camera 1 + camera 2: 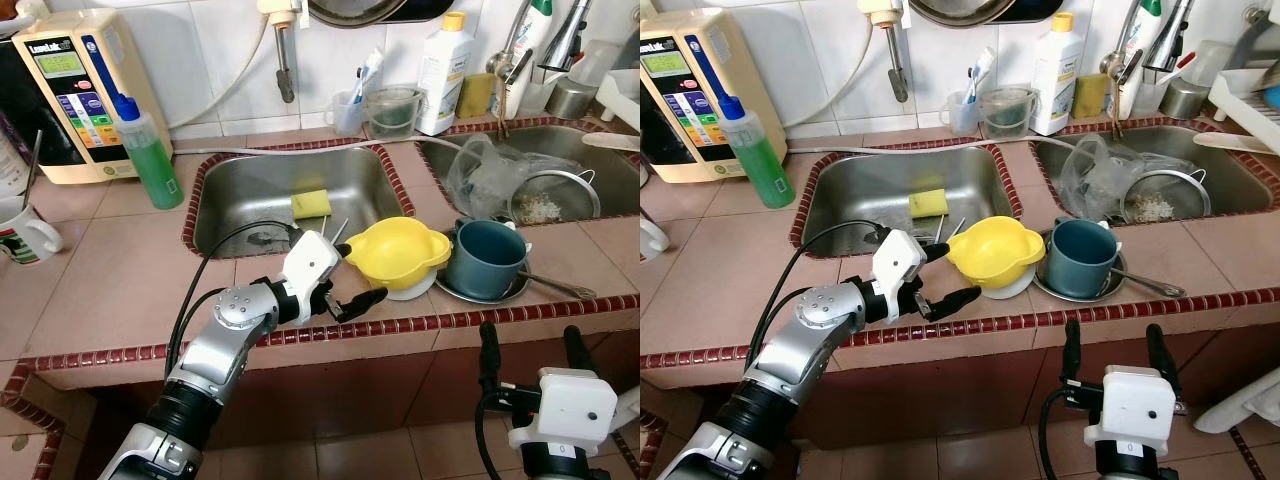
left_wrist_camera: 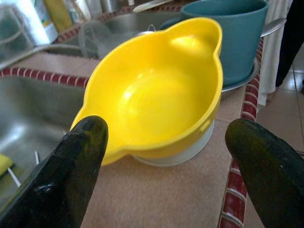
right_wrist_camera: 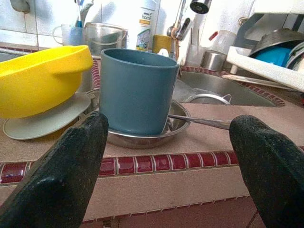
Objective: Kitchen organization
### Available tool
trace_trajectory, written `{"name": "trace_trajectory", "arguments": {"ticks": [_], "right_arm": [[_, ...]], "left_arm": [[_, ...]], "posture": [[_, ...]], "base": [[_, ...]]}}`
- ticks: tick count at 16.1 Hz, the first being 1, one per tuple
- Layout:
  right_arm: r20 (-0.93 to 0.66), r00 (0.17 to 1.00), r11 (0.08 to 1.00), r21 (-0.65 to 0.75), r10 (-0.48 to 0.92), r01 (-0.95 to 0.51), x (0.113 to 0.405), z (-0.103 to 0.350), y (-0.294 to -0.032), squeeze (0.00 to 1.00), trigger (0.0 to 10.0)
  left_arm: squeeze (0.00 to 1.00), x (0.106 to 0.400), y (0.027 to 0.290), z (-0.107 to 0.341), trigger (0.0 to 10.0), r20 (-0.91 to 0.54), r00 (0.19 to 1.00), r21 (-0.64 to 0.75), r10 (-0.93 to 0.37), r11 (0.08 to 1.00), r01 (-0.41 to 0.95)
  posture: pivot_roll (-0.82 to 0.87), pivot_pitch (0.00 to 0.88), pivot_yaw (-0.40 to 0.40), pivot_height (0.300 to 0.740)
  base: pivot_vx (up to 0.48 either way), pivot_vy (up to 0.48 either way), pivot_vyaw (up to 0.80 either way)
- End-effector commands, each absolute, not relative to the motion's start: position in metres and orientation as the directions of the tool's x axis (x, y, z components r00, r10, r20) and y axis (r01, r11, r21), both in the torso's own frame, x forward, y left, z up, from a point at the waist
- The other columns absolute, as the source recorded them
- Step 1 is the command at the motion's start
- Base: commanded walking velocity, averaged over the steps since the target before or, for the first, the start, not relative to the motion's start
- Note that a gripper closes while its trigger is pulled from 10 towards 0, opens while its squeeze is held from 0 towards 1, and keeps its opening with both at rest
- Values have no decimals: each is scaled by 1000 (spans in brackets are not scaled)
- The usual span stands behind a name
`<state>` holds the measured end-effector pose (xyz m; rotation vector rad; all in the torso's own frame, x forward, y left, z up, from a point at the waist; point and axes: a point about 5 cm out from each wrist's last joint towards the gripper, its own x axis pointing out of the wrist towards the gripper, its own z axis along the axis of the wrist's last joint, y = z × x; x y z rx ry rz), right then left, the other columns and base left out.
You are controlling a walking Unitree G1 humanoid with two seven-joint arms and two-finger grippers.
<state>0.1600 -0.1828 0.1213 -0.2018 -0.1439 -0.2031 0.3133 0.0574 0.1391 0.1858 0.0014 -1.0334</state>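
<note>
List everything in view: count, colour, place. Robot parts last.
yellow bowl: 1, yellow, counter between sinks, on a pale plate
blue cup: 1, teal, in a steel dish right of bowl
sponge: 1, yellow, left sink
soap bottle: 1, green, counter left of the sink
strainer: 1, steel, right sink
plastic bag: 1, clear, right sink
white bottle: 1, white, yellow cap, back ledge
mug: 1, white, far left
left gripper: fingers open, at bowl's near rim
right gripper: fingers open, in front of counter edge

Left gripper reaches over the counter's front edge, fingers spread; right gripper is in front of the edge, fingers apart.
</note>
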Motion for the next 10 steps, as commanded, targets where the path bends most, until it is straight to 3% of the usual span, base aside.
{"name": "trace_trajectory", "arguments": {"ticks": [1, 10], "right_arm": [[156, 970, 958, -190, -187, 215, 159, 119, -184, 0, 10000], [156, 970, 958, -191, -185, 213, 160, 119, -184, 0, 10000]], "left_arm": [[0, 308, 53, 145, 10000, -68, 482, 196, -874, 462, 865], [0, 299, 32, 145, 10000, -49, 442, 237, -896, 420, 876]], "posture": [[-317, 48, 107, 740], [-316, 58, 105, 740]], "base": [[0, 0, 0], [0, 0, 0]]}}
